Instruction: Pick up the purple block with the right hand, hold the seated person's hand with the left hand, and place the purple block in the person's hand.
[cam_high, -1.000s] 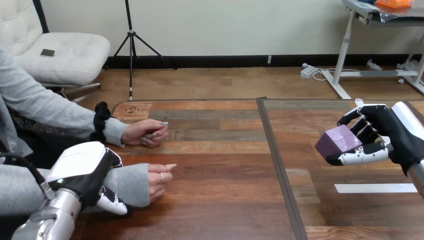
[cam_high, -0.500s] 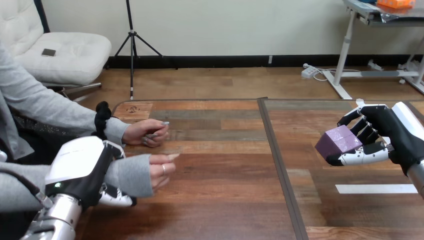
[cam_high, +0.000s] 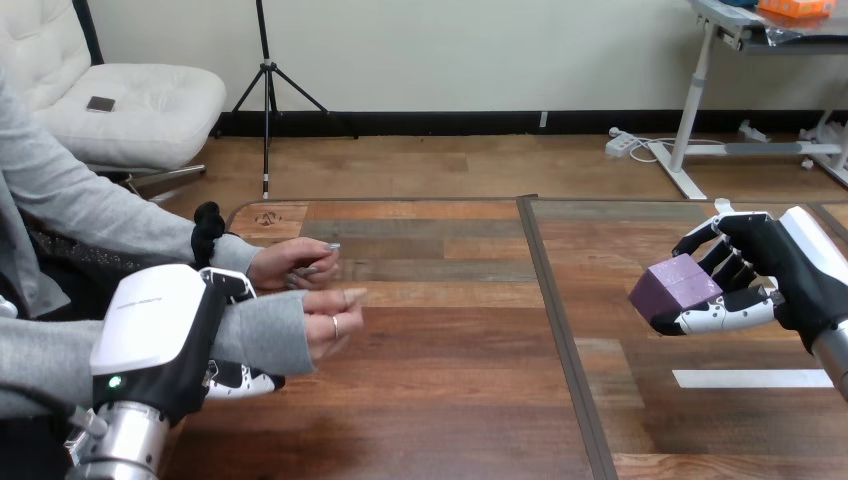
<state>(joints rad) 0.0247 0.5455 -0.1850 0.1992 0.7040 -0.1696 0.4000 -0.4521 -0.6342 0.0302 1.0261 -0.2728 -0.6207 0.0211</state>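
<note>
Clamping a small, matte purple block (cam_high: 675, 287) in the right hand (cam_high: 790, 265), with fingers (cam_high: 735, 262) and thumb curling round it from behind and beneath. Carrying it at the fingertip end of that hand, jutting out past the palm, clear of the wooden plank table (cam_high: 450, 400) below. Showing a boxy shape with flat faces and crisp edges, a paler lilac top and a darker front. Wrapping the left hand (cam_high: 150, 335) round the person's grey-sleeved wrist (cam_high: 262, 335), fingers curling underneath and one tip hooking over the top. Leaving the person's hand (cam_high: 335, 320) free just past those fingers, loosely curled. Holding the block well apart from it, far across the table from the left hand.
</note>
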